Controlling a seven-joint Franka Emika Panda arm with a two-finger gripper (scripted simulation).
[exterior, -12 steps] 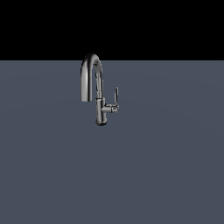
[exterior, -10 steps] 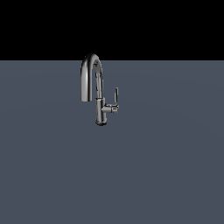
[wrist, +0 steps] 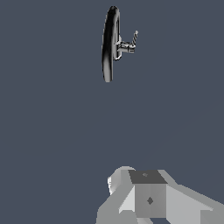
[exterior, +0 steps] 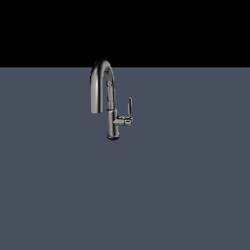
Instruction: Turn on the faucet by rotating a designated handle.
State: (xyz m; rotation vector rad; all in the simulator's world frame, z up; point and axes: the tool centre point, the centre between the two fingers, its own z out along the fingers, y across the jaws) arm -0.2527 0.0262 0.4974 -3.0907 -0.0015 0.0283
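The faucet (exterior: pixel 111 105) stands alone on the flat grey surface (exterior: pixel 185 185), its arched spout curling over toward the exterior view's left. The handle (exterior: pixel 129 107) sits on the opposite side, toward the exterior view's right — a thin lever rising nearly upright from a short horizontal stub on the body, so its long axis runs close to vertical.

It looks rigid and polished, likely slippery metal; I would judge the lever stiff on its pivot rather than fragile, and best taken or pushed near its free upper tip, where leverage is greatest, not at the thick spout.

In the wrist view the faucet (wrist: pixel 110 43) lies well apart from the hand (wrist: pixel 151 199), whose body alone shows — the fingertips are out of frame, so whether it is released or clenched I cannot tell.
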